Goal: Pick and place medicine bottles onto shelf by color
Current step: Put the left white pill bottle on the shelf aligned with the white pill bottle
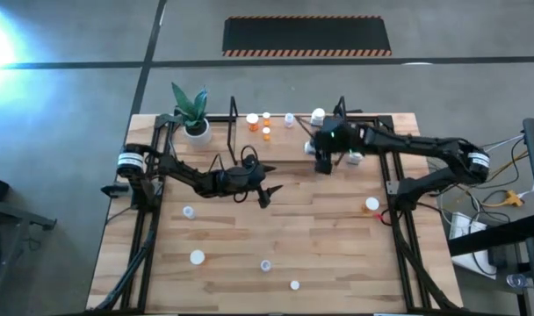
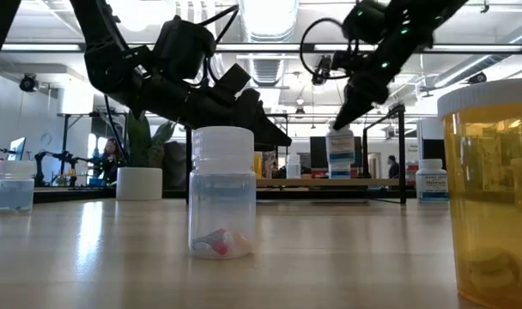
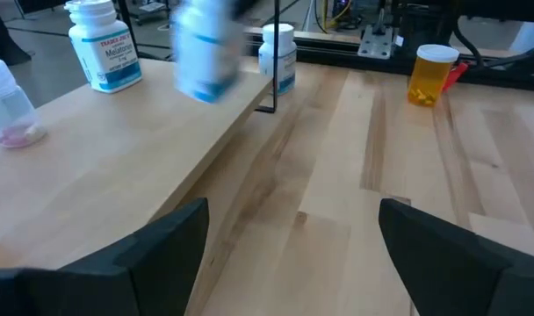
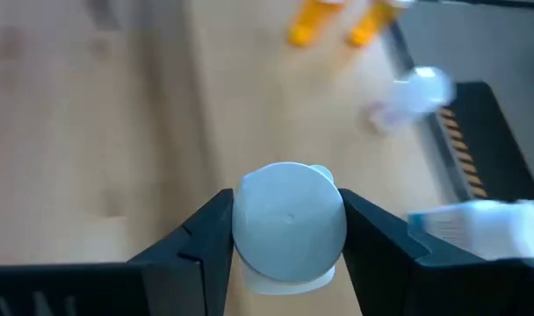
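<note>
robotics lab | open ceiling ducts (image 2: 270, 64) | other rigs/benches behind | concrete floor (image 1: 65, 132)

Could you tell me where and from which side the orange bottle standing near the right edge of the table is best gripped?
I would grip the orange bottle at its white cap or just below it, coming straight down from above. It stands upright and alone on bare table, so fingers can close on opposite sides of its round body. The right gripper already holds a white bottle; the open left gripper is free.
</note>
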### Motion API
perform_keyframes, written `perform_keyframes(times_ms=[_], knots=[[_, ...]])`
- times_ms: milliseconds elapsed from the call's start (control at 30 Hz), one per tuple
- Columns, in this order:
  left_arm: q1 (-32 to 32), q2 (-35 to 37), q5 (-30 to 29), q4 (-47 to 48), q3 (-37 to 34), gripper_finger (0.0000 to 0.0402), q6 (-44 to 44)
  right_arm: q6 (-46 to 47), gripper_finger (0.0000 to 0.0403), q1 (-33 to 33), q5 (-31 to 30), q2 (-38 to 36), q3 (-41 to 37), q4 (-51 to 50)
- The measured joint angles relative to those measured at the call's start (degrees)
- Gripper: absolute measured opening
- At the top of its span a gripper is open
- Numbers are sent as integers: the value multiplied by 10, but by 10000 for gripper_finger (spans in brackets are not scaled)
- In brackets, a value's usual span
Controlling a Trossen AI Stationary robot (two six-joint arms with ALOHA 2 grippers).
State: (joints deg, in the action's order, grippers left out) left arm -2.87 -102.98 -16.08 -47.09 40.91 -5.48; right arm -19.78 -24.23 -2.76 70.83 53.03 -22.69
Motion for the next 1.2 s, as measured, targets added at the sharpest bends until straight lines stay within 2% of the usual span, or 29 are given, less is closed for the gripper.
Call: perform_keyframes(times_ms=[133,300,467,700,867,1200], knots=[[0,0,0,0,0,316,0,-56,164,-64,11,46,43,-30],[0,0,0,0,0,316,-1,-98,164,-134,100,103,76,-44],[0,0,0,0,0,316,-1,-115,165,-173,112,143,104,-39],[0,0,0,0,0,316,-1,-134,167,-197,112,152,134,-88],[0,0,0,0,0,316,-1,-137,167,-210,134,139,133,-121],[0,0,0,0,0,315,-2,-140,176,-213,179,145,129,-109]])
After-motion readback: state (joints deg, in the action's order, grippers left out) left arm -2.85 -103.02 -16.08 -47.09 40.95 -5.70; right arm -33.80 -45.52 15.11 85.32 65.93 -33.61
